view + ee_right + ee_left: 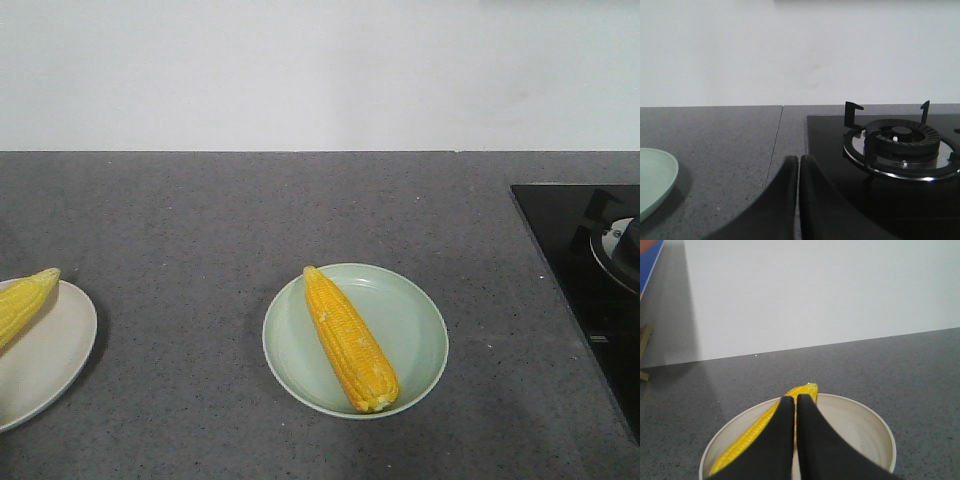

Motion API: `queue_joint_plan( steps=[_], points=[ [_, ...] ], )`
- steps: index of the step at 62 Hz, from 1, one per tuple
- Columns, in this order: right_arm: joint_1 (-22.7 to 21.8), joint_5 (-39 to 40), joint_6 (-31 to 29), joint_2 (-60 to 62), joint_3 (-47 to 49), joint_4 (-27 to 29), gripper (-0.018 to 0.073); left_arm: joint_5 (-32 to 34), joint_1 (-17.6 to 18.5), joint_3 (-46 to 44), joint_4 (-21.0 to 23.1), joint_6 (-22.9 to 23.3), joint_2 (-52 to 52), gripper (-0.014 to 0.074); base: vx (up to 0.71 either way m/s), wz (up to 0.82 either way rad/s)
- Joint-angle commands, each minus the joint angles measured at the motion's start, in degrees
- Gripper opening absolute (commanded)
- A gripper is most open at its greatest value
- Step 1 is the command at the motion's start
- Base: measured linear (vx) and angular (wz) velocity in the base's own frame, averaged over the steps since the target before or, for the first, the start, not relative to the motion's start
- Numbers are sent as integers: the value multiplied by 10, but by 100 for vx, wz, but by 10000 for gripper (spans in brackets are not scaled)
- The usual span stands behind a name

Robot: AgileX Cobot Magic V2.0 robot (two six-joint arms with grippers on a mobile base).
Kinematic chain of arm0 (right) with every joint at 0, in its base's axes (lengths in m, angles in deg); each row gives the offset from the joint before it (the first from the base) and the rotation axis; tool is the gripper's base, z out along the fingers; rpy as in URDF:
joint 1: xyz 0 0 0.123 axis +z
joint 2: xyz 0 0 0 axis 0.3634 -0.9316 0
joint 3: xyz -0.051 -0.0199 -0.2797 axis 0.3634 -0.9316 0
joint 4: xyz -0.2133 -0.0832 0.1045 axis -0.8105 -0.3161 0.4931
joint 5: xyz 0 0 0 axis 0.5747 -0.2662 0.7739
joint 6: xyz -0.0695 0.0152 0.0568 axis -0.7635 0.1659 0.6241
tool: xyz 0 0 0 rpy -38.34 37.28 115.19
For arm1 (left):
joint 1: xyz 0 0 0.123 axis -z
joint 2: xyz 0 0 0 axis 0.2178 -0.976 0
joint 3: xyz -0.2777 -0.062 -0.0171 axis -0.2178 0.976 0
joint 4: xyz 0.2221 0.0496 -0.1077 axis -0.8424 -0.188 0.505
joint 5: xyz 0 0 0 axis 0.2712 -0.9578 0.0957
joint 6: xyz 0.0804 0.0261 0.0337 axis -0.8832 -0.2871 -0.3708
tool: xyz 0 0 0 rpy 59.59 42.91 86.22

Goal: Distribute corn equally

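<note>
Both tools (795, 402) (798, 162) closed, empty; corn (349, 338) on green plate (410, 320)

No words, labels, brands, numbers or signs can be read in any of the three views
</note>
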Motion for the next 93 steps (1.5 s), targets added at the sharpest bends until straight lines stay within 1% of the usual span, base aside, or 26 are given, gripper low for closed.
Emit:
queue_joint_plan(
  steps=[1,7,14,93],
  points=[
    [-9,68,-11,1,-5,-6,-4,45,-1,2,5,4,9,-7,0,0],
    [-8,92,-26,2,-5,-6,-4,45,-1,2,5,4,9,-7,0,0],
    [-8,103,-45,2,-5,-6,-4,45,-1,2,5,4,9,-7,0,0],
    [-8,109,-42,2,-5,-6,-4,45,-1,2,5,4,9,-7,0,0]
  ],
)
